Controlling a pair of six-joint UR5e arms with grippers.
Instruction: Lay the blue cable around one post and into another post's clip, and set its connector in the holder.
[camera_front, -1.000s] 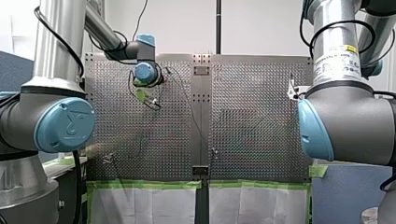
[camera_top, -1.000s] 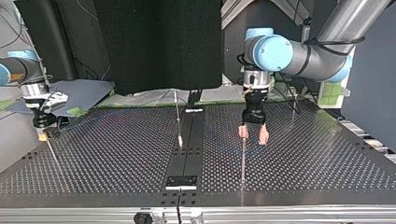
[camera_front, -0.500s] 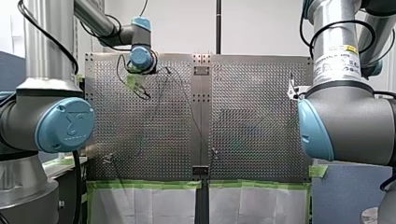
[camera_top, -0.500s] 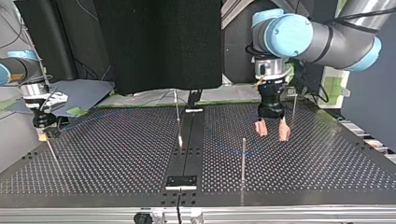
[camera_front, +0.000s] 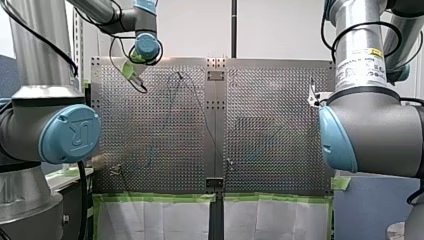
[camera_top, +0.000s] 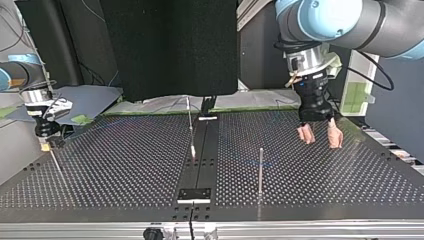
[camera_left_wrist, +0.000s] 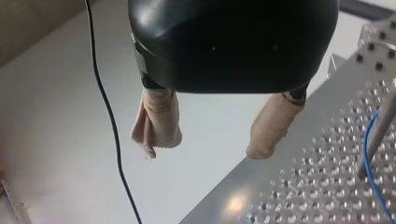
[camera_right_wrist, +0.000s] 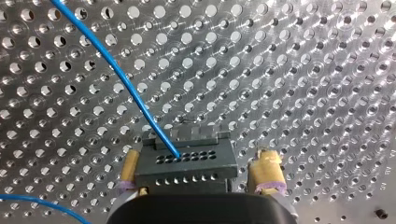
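L gripper fingers spread, empty, well apart from connector (blue cable plugged in). R gripper fingers released astride it.

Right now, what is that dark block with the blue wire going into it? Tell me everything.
The connector is a dark grey, plastic-looking rectangular block with rows of small holes on its face. The blue cable enters one hole. The block rests against the perforated panel between the yellow-padded fingers of my right gripper; one finger stands clear of it.
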